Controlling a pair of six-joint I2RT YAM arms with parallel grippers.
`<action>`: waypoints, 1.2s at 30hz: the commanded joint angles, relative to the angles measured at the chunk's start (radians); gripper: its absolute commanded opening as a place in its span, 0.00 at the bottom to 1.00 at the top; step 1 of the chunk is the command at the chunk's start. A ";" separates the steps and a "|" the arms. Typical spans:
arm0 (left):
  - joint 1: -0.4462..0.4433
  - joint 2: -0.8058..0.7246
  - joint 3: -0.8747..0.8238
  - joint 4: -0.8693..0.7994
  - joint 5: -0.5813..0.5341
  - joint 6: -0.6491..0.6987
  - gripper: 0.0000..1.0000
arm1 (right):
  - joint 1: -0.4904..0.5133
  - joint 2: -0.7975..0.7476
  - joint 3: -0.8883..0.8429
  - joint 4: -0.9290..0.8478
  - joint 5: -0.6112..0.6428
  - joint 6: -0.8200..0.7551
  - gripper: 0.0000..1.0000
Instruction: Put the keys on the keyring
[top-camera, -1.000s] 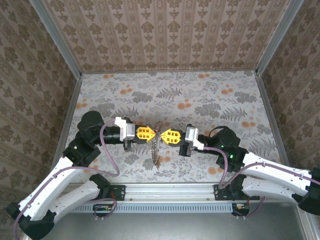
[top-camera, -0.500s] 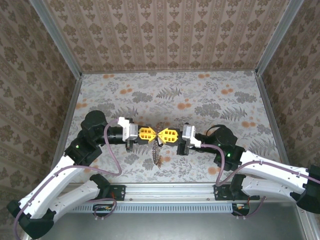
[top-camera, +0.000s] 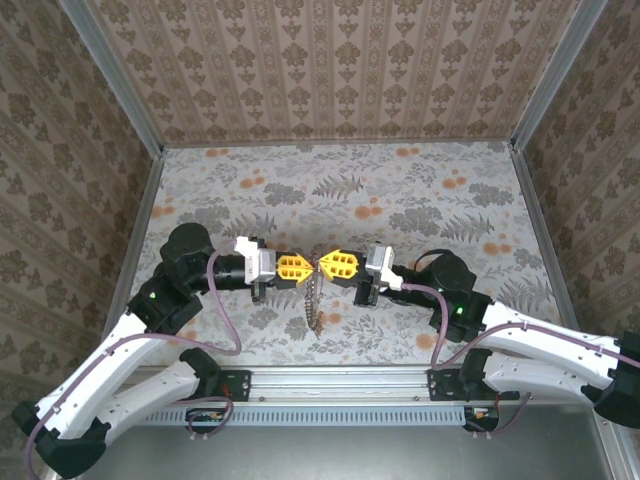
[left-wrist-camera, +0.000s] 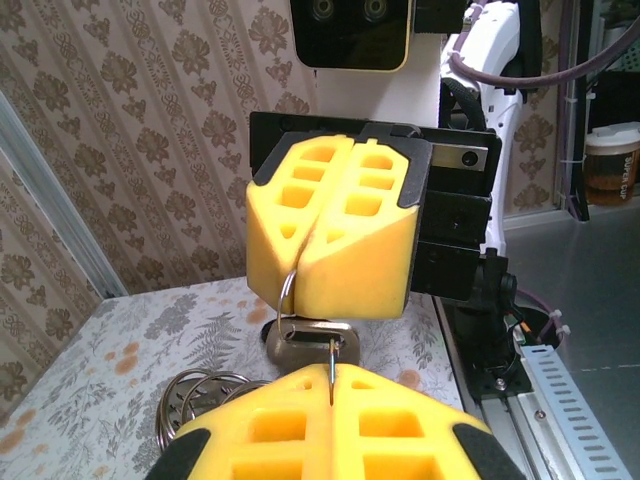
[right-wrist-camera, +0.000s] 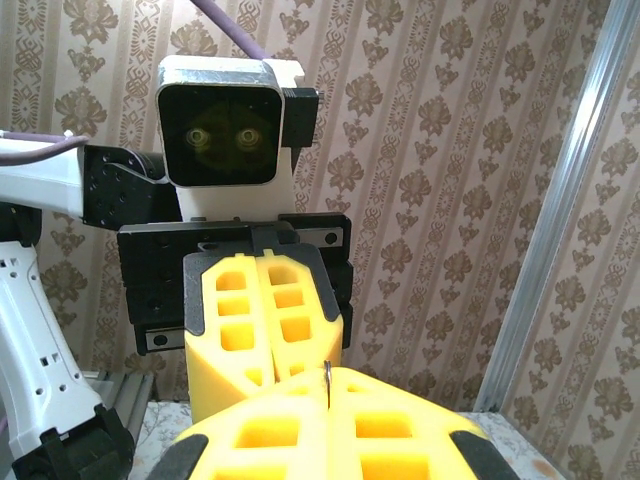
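Keyring status, fingers first. Seeing the left gripper pressed fully shut on a thin bit of its wire, and the right gripper clamped just as tight on the curve of that same wire. Also spotting a brass piece hanging off the loop right under the pinch. Same story from the right wrist: a sliver of wire poking out of the closed yellow seam.

From above, looks like tip close to tip over the near-middle of the table, with the rest of the band and the keys dangling straight down below the meeting point. Can't sort out individual keys there, way too small.

Compared with a second ago: still a small visible gap between the yellow tips, and hanging less slanted.

Guessing at a two-handed hold to steady or pry open the wire. Not calling any threading done yet. Worth watching for a slip out of either pinch.
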 joint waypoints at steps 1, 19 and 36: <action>-0.006 -0.020 0.009 0.017 -0.030 0.031 0.00 | 0.006 -0.028 0.014 0.000 0.004 0.027 0.00; -0.011 -0.043 -0.001 0.027 -0.084 0.040 0.00 | 0.006 0.026 0.000 0.105 -0.025 0.140 0.00; -0.011 -0.044 -0.003 0.032 -0.088 0.040 0.00 | 0.005 0.034 -0.003 0.088 -0.038 0.170 0.00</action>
